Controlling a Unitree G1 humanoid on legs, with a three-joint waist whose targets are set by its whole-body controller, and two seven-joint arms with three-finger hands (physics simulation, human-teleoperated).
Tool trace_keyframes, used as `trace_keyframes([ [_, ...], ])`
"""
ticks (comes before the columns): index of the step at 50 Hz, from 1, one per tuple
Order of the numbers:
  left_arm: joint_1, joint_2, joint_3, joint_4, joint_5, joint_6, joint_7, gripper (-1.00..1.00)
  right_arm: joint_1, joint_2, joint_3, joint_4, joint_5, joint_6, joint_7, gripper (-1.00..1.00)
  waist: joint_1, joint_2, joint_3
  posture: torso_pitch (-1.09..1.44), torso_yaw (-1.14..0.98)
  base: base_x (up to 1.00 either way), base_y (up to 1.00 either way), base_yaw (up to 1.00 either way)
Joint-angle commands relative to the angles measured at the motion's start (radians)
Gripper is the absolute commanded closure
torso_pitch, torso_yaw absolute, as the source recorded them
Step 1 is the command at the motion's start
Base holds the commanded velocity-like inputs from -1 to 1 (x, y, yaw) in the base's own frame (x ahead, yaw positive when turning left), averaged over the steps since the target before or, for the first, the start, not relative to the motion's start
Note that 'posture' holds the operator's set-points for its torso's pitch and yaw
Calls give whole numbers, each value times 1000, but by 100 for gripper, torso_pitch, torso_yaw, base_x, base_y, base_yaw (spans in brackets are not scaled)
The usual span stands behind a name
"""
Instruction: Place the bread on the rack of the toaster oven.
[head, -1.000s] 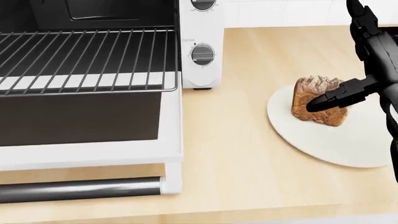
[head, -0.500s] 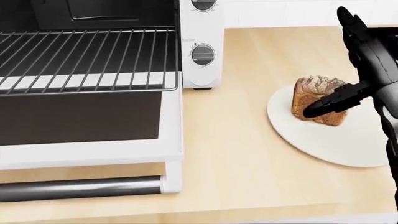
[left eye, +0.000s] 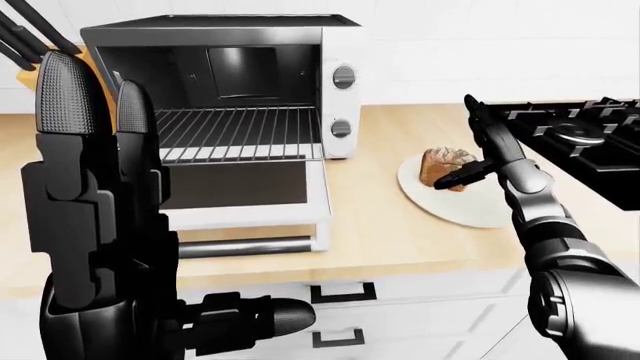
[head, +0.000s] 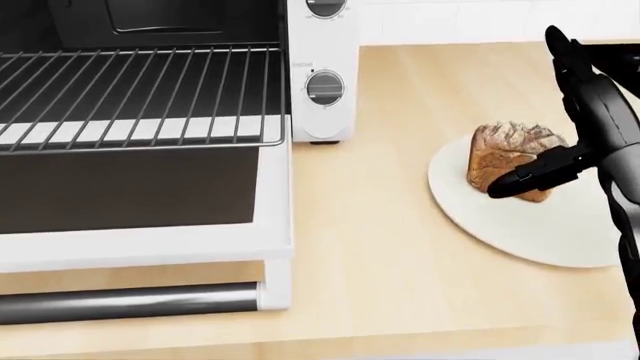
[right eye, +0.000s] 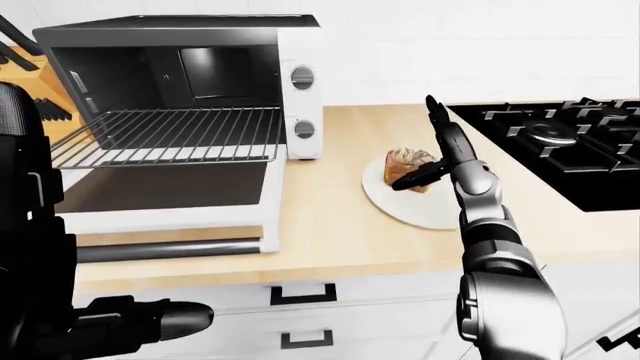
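A brown crusty chunk of bread (head: 510, 161) sits on a round white plate (head: 520, 225) on the pale wooden counter (head: 380, 225), to the right of a white toaster oven (left eye: 335, 82). The oven's door hangs open and its bare metal wire rack (head: 140, 94) is slid out. The black right hand (head: 575, 142) stands beside the bread, fingers (head: 565, 45) straight and close together, thumb touching the crust. The left hand (left eye: 90, 225) is raised close to the camera, fingers straight and open. A black stove (right eye: 560, 142) lies at right.
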Motion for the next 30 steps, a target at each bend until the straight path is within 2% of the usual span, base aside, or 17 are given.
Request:
trace_keyframes([
  [1,-11,-2,-1,-24,-1,-13,2,-100,-39,-15,-7,-38,9,-26,-10,-100,0,-6,-11,-20,0,0,0,0],
  [30,-13,5,-5,-24,-3,-7,7,-100,-57,-16,-8,0,-11,-14,-34,-100,3,-8,-11,-20,0,0,0,0],
])
